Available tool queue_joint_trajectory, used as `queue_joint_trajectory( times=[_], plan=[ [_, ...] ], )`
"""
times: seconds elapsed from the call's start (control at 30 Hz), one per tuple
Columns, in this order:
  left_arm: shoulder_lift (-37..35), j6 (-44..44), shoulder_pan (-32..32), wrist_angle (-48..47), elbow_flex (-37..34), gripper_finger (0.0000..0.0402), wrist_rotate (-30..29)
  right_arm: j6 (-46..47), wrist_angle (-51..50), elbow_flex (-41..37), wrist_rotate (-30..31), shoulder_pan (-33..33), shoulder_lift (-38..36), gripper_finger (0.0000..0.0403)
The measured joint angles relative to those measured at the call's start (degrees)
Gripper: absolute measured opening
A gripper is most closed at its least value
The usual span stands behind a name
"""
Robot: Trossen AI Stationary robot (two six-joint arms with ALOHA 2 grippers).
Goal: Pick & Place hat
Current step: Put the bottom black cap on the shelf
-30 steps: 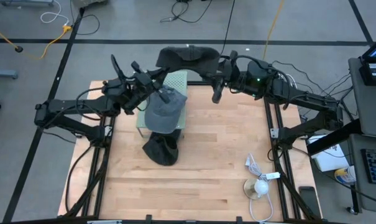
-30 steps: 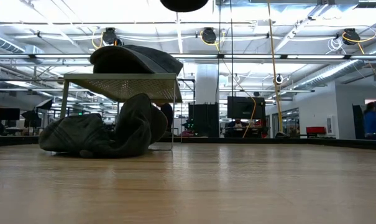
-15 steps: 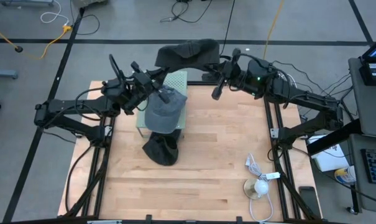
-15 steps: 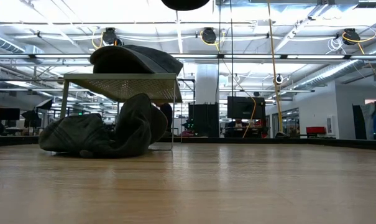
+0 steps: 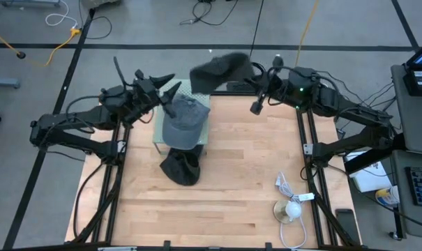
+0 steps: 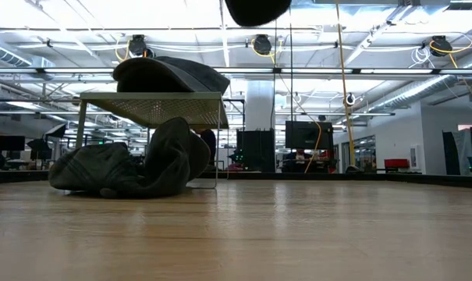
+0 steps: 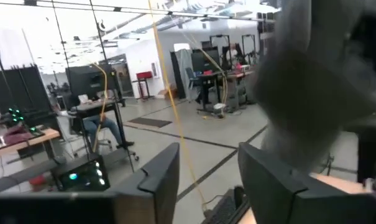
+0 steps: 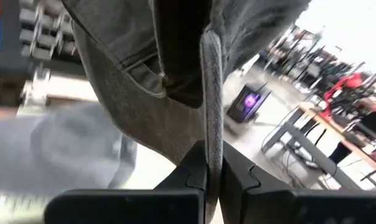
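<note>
A dark grey hat (image 5: 221,67) hangs in the air over the table's far edge, with my right gripper (image 5: 248,72) shut on it; the low view shows its underside (image 6: 257,9) at the top. My left gripper (image 5: 167,84) stands open just left of it, above the far end of the mesh stand (image 5: 200,88), touching nothing. A lighter grey hat (image 5: 185,122) rests on top of the stand (image 6: 154,105). A dark crumpled hat (image 5: 181,167) lies on the table under the stand's near end. My right gripper pinches a thin edge band of the dark hat (image 8: 211,134) between its two shut fingers. The fingers come level from the table's right side. The hat is lifted clear of the table and the stand, and its crown (image 8: 138,81) spreads beyond the fingertips.
A white cable with a round white part (image 5: 291,207) lies at the table's near right. The metal frame rails (image 5: 310,146) run along the table's sides. Bare wooden table (image 5: 245,167) stretches right of the stand.
My left gripper has opened, let go of the dark hat and drawn back toward the table's left. My right gripper has shut on the hat and carried it toward the right; the hat, earlier stretched between both grippers, now hangs from the right one alone.
</note>
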Motion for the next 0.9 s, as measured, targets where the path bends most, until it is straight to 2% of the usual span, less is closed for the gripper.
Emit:
queue_joint_trajectory(
  times=[0.23,0.53,0.73,0.9],
  plan=[
    [-3.5,-4.8,0.0,-5.5,0.0,0.0218,5.1,-2.9,-9.4,0.0,-0.2,0.0,0.3,0.0005],
    [-4.2,-11.9,0.1,-12.1,0.0,0.026,14.9,-6.3,-11.8,0.0,-0.4,0.3,1.6,0.0005],
    [-2.8,-13.4,0.1,-9.7,0.1,0.0274,16.2,-7.6,-11.6,0.0,-1.0,1.0,2.8,0.0005],
    [1.5,-12.8,0.2,-14.3,5.3,0.0275,17.2,-7.7,-12.0,0.0,-2.1,1.3,3.3,0.0005]
  ],
)
